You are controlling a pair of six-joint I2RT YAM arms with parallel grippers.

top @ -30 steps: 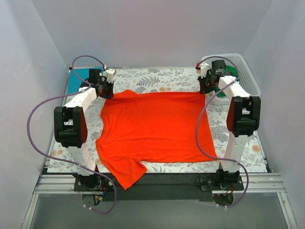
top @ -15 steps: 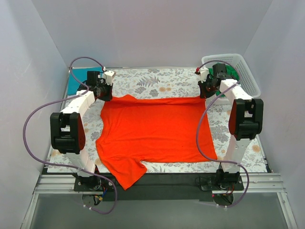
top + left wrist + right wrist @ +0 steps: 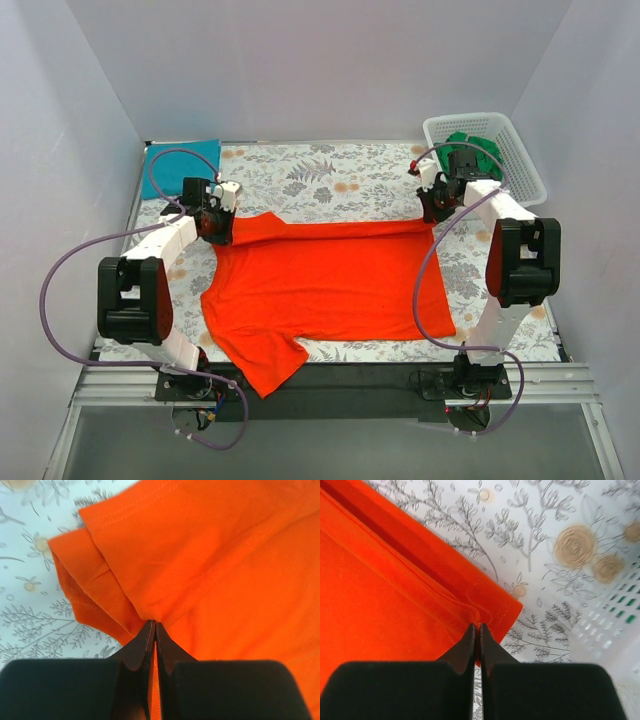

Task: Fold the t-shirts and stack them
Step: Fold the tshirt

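An orange t-shirt (image 3: 325, 285) lies spread on the floral table, its far edge folded over toward the front. My left gripper (image 3: 222, 222) is shut on the shirt's far left corner; the wrist view shows the fabric (image 3: 200, 565) pinched between the jaws at the gripper tip (image 3: 153, 625). My right gripper (image 3: 432, 212) is shut on the far right corner, and its wrist view shows the hemmed cloth (image 3: 395, 590) pinched at the gripper tip (image 3: 477, 626). A teal folded shirt (image 3: 182, 158) lies at the far left corner.
A white basket (image 3: 485, 150) with a green garment (image 3: 470, 145) stands at the far right, close behind my right gripper. The floral tablecloth (image 3: 330, 180) shows beyond the shirt. Grey walls close in the sides and back.
Both grippers have pulled the shirt's far edge toward the front, so the fold has grown and the shirt looks shorter. The teal shirt and the basket are uncovered more.
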